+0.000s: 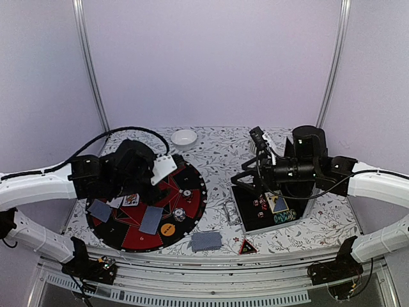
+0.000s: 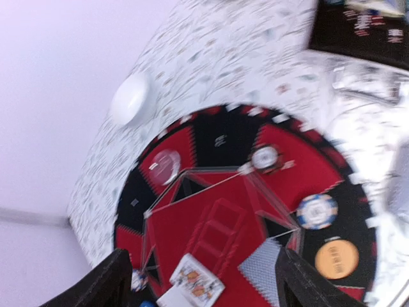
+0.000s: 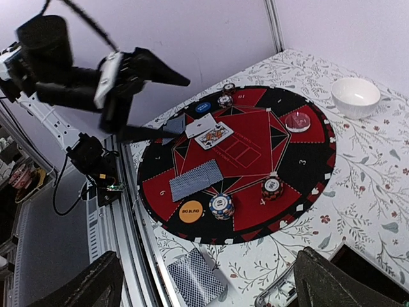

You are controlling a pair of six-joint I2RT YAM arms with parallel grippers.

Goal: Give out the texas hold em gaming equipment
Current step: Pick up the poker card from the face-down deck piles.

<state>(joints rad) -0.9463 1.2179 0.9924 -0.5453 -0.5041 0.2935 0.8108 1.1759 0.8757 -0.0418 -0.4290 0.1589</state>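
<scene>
Your left gripper (image 2: 203,268) hangs above the round red-and-black poker mat (image 3: 252,211). Its two fingers (image 2: 105,281) are spread wide and nothing sits between them. Your right gripper (image 3: 208,256) is over the right half of the table, also spread wide and empty, above a black rectangular tray (image 1: 252,214) whose small contents are too small to make out.

On the mat you have one grey-blue patterned-back playing card (image 3: 195,179) lying face down towards the near side. A second face-down card (image 1: 99,210) lies at the mat's left edge. A face-up court card (image 3: 215,135) rests to the right of that one, just under the left arm.

The small round orange disc (image 3: 190,211) marked BIG BLIND lies at the near rim, with a blue-and-white striped poker chip (image 3: 221,206) just beside it. A red-and-white striped chip (image 3: 273,187) stands on the right side of the mat.

Off the mat, the face-down deck of cards (image 1: 206,241) lies on the white floral table cover (image 1: 217,157), just near-right of the mat's rim. The red triangular marker (image 1: 248,247) lies to the right of the deck. A white bowl (image 1: 184,137) sits on the cover beyond the mat's far edge.
</scene>
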